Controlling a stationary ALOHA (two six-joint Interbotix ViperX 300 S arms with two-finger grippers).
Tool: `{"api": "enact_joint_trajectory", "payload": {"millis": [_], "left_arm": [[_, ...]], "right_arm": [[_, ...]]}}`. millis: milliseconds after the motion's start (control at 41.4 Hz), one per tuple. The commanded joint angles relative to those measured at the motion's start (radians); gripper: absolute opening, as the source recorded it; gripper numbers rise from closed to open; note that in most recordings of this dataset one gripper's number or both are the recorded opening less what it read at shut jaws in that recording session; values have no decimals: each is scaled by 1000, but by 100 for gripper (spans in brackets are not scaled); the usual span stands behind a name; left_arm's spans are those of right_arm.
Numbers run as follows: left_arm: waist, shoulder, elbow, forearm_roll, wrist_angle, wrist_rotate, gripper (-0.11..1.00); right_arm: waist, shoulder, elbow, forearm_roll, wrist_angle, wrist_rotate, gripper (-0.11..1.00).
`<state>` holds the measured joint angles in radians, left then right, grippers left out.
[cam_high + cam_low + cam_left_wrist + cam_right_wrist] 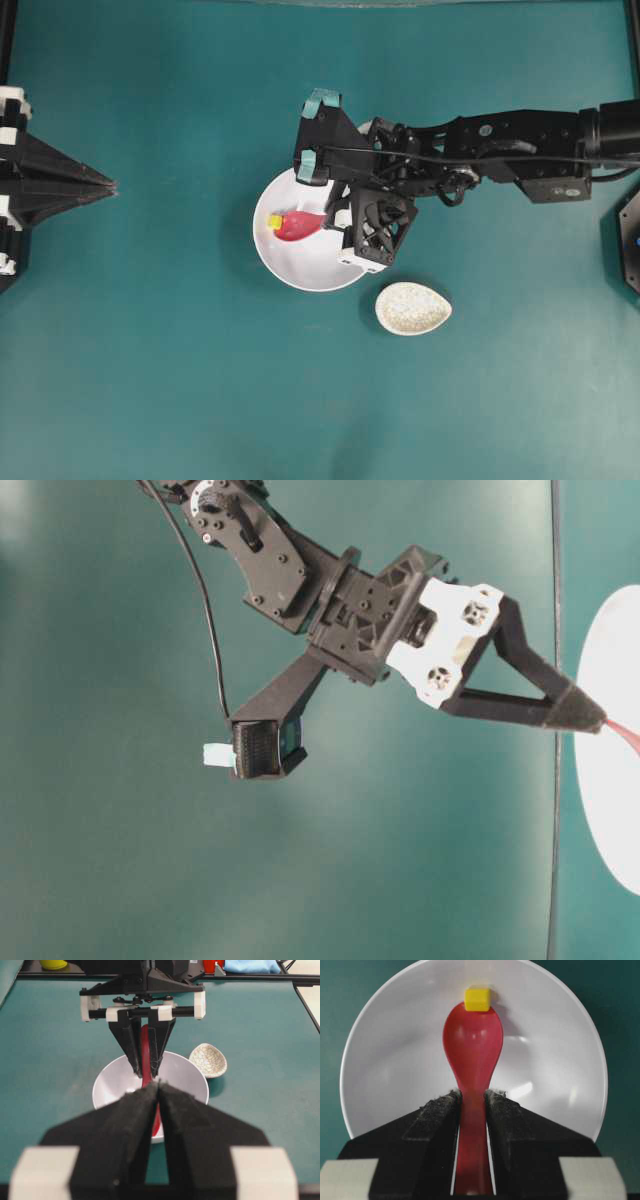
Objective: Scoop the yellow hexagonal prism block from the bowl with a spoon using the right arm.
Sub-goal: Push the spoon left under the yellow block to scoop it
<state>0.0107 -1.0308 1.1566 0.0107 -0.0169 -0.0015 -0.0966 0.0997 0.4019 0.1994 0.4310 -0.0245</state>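
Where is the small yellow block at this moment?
The yellow block lies inside the white bowl, at the tip of the red spoon; in the overhead view, on the bowl's left side.

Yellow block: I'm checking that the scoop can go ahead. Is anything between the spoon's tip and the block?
Nothing visible. The yellow block sits at the tip of the spoon, held by the right gripper, inside the bowl.

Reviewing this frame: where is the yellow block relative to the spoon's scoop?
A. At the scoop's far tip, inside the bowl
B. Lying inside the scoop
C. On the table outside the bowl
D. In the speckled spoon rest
A: in the right wrist view the yellow block sits at the far tip of the spoon, over the white bowl, not in the scoop.
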Motion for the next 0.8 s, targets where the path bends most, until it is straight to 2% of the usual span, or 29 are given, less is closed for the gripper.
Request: {"api": "enact_joint_trajectory", "payload": {"millis": [0, 773], "left_arm": [[2, 5, -29, 3, -8, -2, 11], [2, 5, -29, 3, -8, -2, 11]], "right_arm": [[-5, -18, -23, 0, -11, -2, 25], [-9, -37, -23, -3, -11, -2, 25]]}}
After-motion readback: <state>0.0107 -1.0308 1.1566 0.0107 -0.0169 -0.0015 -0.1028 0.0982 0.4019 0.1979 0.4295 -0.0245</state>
